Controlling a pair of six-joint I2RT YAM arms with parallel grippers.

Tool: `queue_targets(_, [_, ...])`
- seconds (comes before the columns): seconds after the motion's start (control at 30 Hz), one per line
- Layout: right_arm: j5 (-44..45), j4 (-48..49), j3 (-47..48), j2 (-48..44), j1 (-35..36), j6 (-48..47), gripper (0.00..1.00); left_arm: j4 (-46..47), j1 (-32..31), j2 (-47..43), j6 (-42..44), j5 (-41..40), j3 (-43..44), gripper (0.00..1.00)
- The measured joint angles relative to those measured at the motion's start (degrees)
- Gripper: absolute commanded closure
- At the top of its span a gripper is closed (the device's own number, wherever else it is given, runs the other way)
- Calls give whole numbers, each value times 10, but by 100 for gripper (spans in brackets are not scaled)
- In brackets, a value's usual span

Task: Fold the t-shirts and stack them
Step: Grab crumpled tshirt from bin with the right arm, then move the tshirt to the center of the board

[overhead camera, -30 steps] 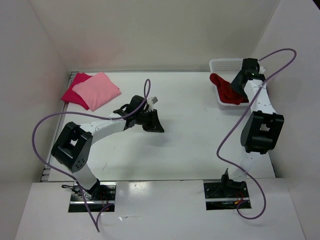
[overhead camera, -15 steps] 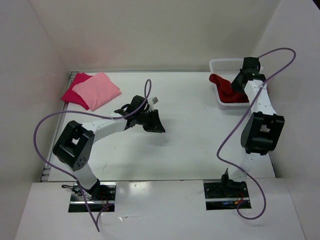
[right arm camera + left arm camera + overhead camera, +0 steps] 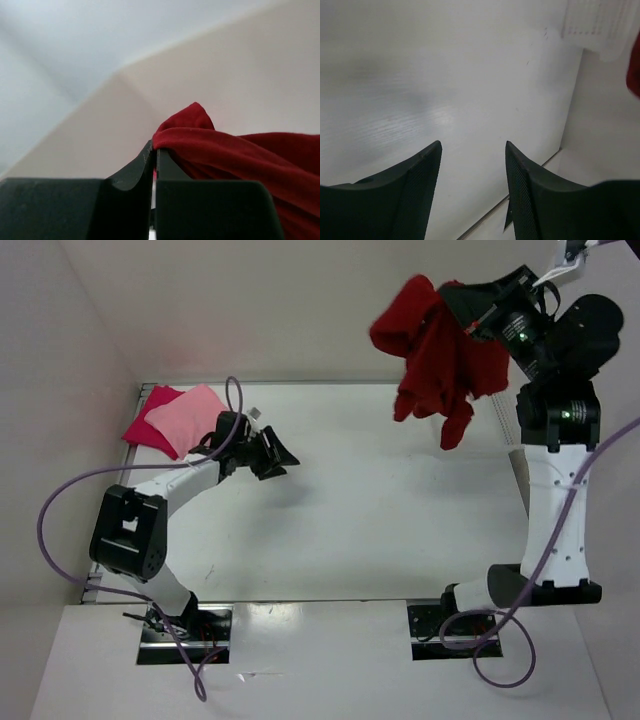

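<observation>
Overhead:

1. The dark red t-shirt (image 3: 440, 360) hangs bunched in the air over the table's (image 3: 380, 510) far right part, at about 1 o'clock. Its long axis runs roughly 12 to 6, with a loose end pointing toward 6.
2. The right gripper (image 3: 468, 310) holds it at the top. In the right wrist view the fingers (image 3: 125, 175) are clenched together on a fold of the dark red cloth.
3. The left gripper (image 3: 275, 455) is over the table's left half, near 10 o'clock. Its jaws are released, with only bare tabletop between them in the left wrist view.
4. There are three t-shirts. Besides the hanging one, the light pink t-shirt (image 3: 195, 418) lies folded on the crimson-pink t-shirt (image 3: 143, 430) in the far left corner, its long axis running about 8 to 2.
5. There are two grippers and one white mesh basket (image 3: 597, 22).
6. The basket shows only partly from overhead, and in the left wrist view it is cut off by the top edge.
7. The crimson-pink shirt is mostly covered.
8. The hanging shirt's neck and sleeves cannot be told apart.
</observation>
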Motion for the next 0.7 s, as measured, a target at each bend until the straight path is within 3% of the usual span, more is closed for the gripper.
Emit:
queue_targets(0.2, [-119,97,132,-3,93,70,100,16,50,-40,-33,-10,0,37])
queue_targets(0.3, [-136,111,138,-2,103,78,100,26,88,-59,-45,-9,-10,36])
queue_targets(0.4, [-140,142,32,-32,104,78,99,32,143,-80,-49,-2,-40,36])
queue_targets(0.53, [-135,191,-219,-48,107,76,89,24,222,-96,-44,0,-69,36])
queue_targets(0.7, [-98,173,-414,112,110,66,61,2,249,-104,-18,-1,-81,36])
